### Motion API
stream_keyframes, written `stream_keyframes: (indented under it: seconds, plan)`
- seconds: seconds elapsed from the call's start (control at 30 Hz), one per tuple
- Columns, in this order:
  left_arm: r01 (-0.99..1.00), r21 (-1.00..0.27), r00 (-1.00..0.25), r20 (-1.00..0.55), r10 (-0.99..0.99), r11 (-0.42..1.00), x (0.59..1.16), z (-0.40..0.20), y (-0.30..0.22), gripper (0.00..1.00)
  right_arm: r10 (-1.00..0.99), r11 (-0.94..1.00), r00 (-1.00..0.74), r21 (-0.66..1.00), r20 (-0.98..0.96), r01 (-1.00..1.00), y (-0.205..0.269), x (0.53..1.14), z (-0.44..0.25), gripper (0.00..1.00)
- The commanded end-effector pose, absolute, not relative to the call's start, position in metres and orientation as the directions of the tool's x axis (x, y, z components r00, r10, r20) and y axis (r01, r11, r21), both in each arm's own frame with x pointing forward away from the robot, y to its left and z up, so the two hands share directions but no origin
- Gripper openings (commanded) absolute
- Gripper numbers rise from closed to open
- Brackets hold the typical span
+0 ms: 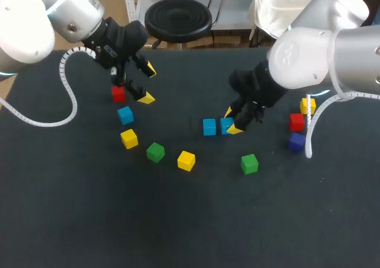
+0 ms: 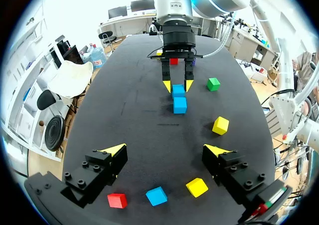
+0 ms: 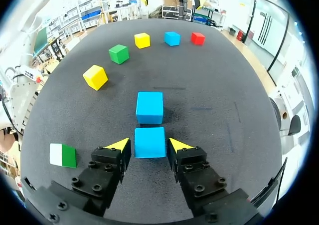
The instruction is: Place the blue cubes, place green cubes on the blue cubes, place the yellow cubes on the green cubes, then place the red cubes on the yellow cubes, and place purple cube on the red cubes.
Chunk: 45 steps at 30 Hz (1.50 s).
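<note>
Blue cube at my left point(image 1: 125, 114) lies loose on the table point(image 1: 89, 208), just past the fingertips of the left gripper point(image 1: 147, 84), which hangs spread wide and empty (a red cube point(image 1: 118, 93) sits just beside one of its fingers, and a yellow cube point(image 1: 129, 138) lies a little beyond the blue one). Toward the middle, a placed blue cube point(image 3: 149, 108) rests flat just ahead of the right gripper point(image 3: 149, 144). A second blue cube point(image 3: 150, 135) sits between that gripper's fingers, just beside the placed one; whether the two touch I cannot tell. The right fingers flank this cube on both sides but appear to stand a hair off its faces, so I read that hand as spread, not pinching. By my judgement the step in hand is laying the blue base, and this cube looks set down. To do it well, the fingers should part evenly so neither drags the cube askew, then rise straight up before swinging away, since the neighbour is so close. The base wants square, level faces, because every later colour rests on it. Off the right gripper's outer side, the purple cube point(image 1: 296, 141) waits.
</note>
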<state>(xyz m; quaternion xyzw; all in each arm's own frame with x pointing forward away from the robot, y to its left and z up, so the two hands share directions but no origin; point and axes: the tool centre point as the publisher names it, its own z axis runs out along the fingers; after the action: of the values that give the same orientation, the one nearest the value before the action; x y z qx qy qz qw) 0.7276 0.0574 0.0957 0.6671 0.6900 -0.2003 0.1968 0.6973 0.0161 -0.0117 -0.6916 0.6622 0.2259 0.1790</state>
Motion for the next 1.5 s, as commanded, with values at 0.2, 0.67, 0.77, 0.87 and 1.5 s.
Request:
stream_keyframes:
  seconds: [0.2, 0.67, 0.77, 0.87, 1.5]
  plan:
    - [0.999, -0.013, -0.031, -0.539, 0.842, 0.029, 0.7272, 0.0958, 0.0579, 1.00, -0.835, -0.058, 0.019, 0.054, -0.550, -0.997, 0.0171, 0.6965, -0.0115, 0.01]
    - [0.999, -0.013, -0.031, -0.539, 0.842, 0.029, 0.7272, 0.0958, 0.0579, 1.00, -0.842, -0.056, 0.024, 0.043, -0.539, -0.997, 0.0166, 0.6925, -0.0082, 0.00]
    - [0.999, -0.013, -0.031, -0.539, 0.842, 0.029, 0.7272, 0.0958, 0.0579, 1.00, -0.840, -0.057, 0.023, 0.047, -0.542, -0.997, 0.0158, 0.6923, -0.0092, 0.00]
    - [0.999, -0.013, -0.031, -0.539, 0.842, 0.029, 0.7272, 0.0958, 0.0579, 1.00, -0.836, -0.057, 0.019, 0.051, -0.549, -0.997, 0.0156, 0.6925, -0.0108, 0.00]
    - [0.999, -0.013, -0.031, -0.539, 0.842, 0.029, 0.7272, 0.0958, 0.0579, 1.00, -0.836, -0.058, 0.019, 0.054, -0.548, -0.997, 0.0179, 0.6976, -0.0108, 0.02]
